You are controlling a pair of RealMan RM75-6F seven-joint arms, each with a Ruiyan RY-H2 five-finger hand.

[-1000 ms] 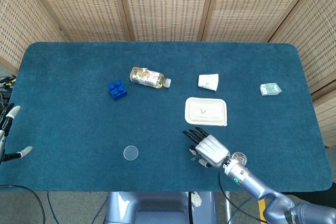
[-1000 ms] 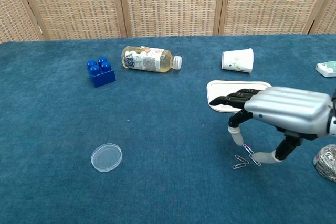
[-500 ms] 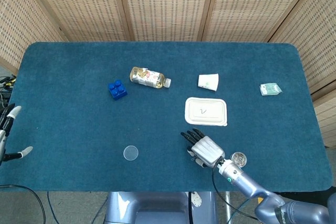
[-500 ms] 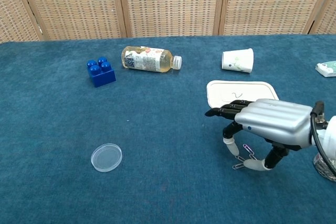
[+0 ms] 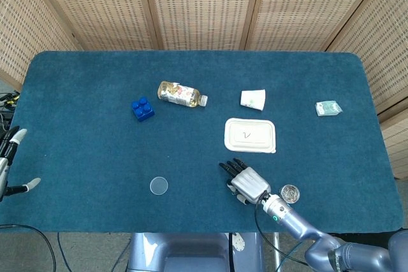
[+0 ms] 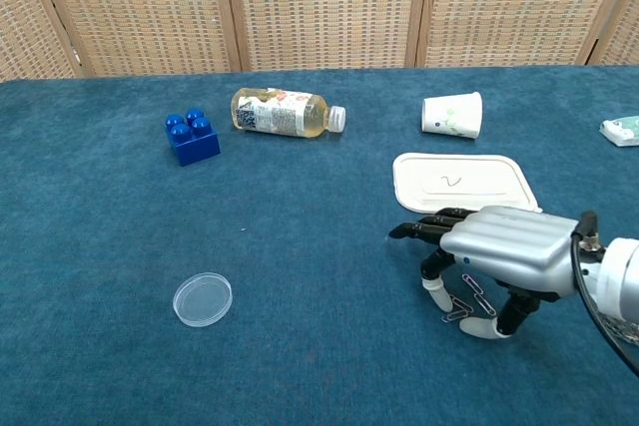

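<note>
A: table (image 6: 100, 246) is looking deep teal, toy brick (image 6: 193, 137) is showing bright blue, right?

B: yep, and the right hand (image 6: 499, 251) is gleaming silver with black fingers (image 6: 424, 229) over purple-and-silver paper clips (image 6: 469, 296).

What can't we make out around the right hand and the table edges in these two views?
- Paper clips, chest view: partly under the right hand; pinched or only touched, cannot tell. Head view: hidden by the hand.
- Left hand, head view: cut by the left edge; absent from the chest view.
- Small packet, chest view: cut by the right edge.
- Round metallic thing, head view: too small to identify.
</note>
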